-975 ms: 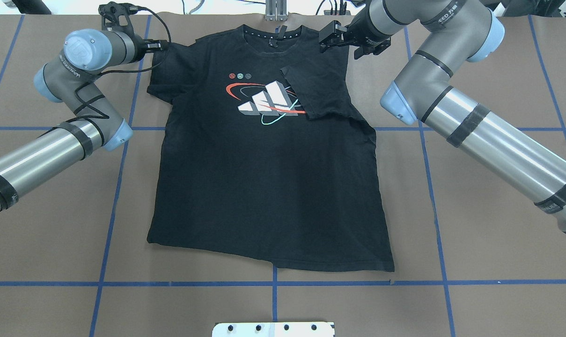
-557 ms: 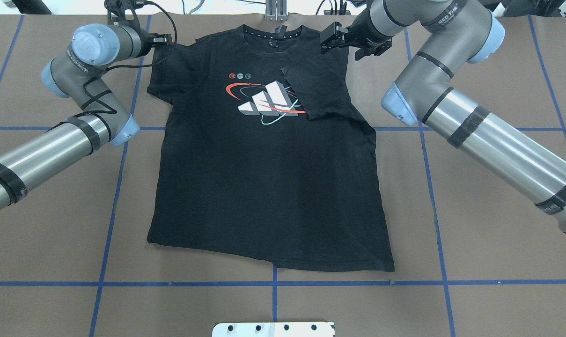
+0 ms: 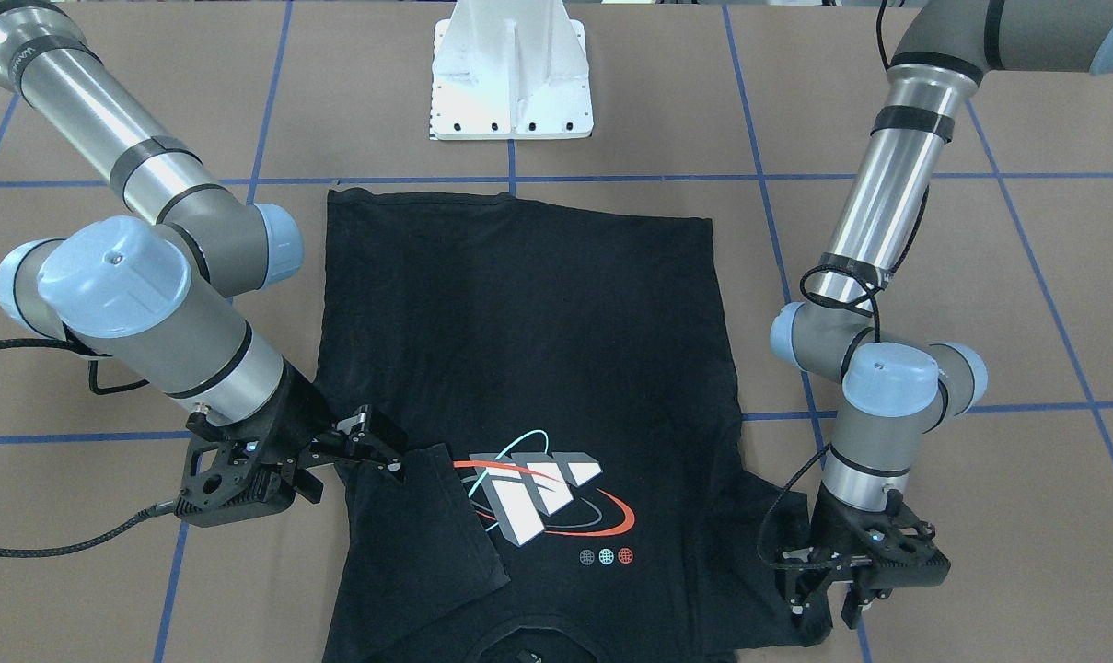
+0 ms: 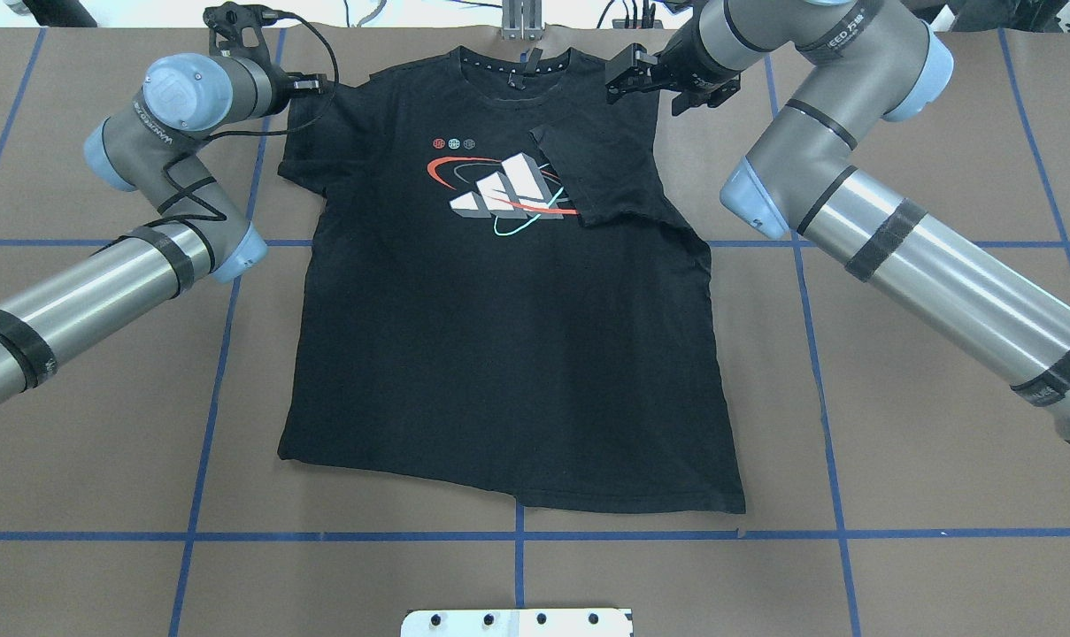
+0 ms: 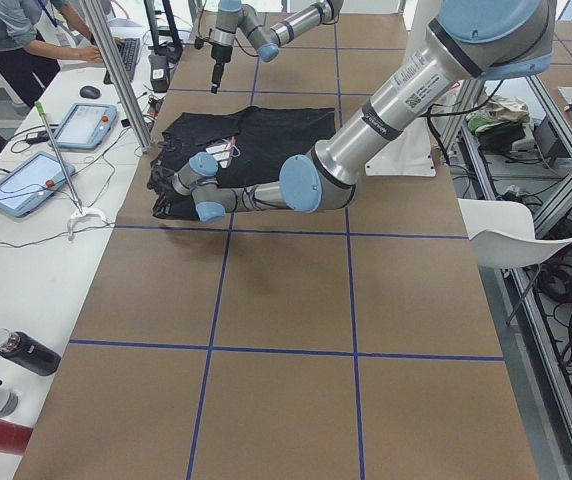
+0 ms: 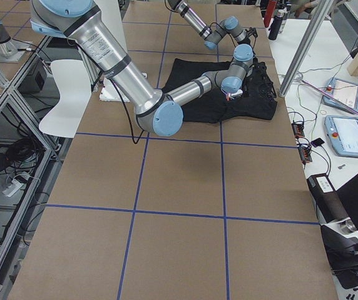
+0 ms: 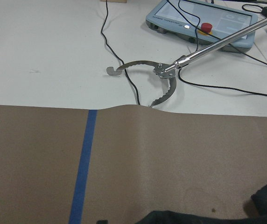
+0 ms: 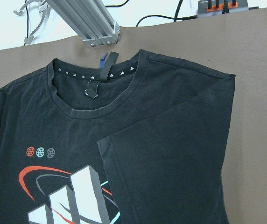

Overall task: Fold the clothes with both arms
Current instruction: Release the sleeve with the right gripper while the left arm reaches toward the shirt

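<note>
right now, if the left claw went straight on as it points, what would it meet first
Most likely the unfolded sleeve of the T-shirt under the left claw, though the gap is unclear.

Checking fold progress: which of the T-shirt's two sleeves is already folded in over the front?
The sleeve by the right gripper: it lies over the logo's edge. The other sleeve lies spread flat.

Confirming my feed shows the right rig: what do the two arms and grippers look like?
Left arm and right arm: silver-grey metal tubes, grey joints with light-blue caps, black bands. Both the left gripper and right gripper are black and two-fingered, trailing black cables.
</note>
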Available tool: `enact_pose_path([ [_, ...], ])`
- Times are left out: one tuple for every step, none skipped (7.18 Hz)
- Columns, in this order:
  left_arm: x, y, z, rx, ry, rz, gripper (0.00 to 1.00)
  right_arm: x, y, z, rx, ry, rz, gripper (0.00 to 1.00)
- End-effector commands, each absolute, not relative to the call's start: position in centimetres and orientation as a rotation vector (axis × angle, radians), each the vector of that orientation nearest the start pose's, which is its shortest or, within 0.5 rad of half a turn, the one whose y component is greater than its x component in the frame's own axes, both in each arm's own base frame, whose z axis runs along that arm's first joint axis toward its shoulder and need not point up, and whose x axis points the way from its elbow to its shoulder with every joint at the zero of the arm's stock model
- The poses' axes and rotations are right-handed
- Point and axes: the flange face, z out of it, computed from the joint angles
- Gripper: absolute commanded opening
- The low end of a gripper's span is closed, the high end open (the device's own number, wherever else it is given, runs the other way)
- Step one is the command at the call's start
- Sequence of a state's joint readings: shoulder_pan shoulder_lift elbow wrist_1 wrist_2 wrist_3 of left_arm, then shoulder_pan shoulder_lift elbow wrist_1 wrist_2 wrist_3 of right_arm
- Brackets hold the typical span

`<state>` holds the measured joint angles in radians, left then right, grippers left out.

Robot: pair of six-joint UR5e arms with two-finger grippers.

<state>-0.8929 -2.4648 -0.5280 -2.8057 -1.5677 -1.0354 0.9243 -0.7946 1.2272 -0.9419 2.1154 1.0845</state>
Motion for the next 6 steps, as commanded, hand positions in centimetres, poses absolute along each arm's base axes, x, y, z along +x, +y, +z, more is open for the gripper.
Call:
enact_pose_path([
  [43.37, -74.73, 44.97, 0.71, 0.816, -0.32, 0.64, -40.29, -66.85, 26.06, 0.291, -1.098, 0.101, 1.0],
  [43.38, -74.72, 45.05, 0.708, 0.816, -0.319, 0.63, -40.25, -66.79, 26.51, 0.288, -1.095, 0.101, 1.0],
  [43.38, -74.72, 45.05, 0.708, 0.816, -0.319, 0.63, -40.25, -66.79, 26.52, 0.288, -1.095, 0.101, 1.0],
  [43.38, -74.72, 45.05, 0.708, 0.816, -0.319, 0.6, -40.25, -66.79, 26.52, 0.288, -1.095, 0.101, 1.0],
  [43.49, -74.65, 45.13, 0.706, 0.816, -0.318, 0.6, -40.23, -66.8, 26.64, 0.29, -1.093, 0.103, 1.0],
  [43.71, -74.51, 45.37, 0.702, 0.813, -0.315, 0.6, -40.19, -66.88, 26.67, 0.297, -1.088, 0.108, 1.0],
])
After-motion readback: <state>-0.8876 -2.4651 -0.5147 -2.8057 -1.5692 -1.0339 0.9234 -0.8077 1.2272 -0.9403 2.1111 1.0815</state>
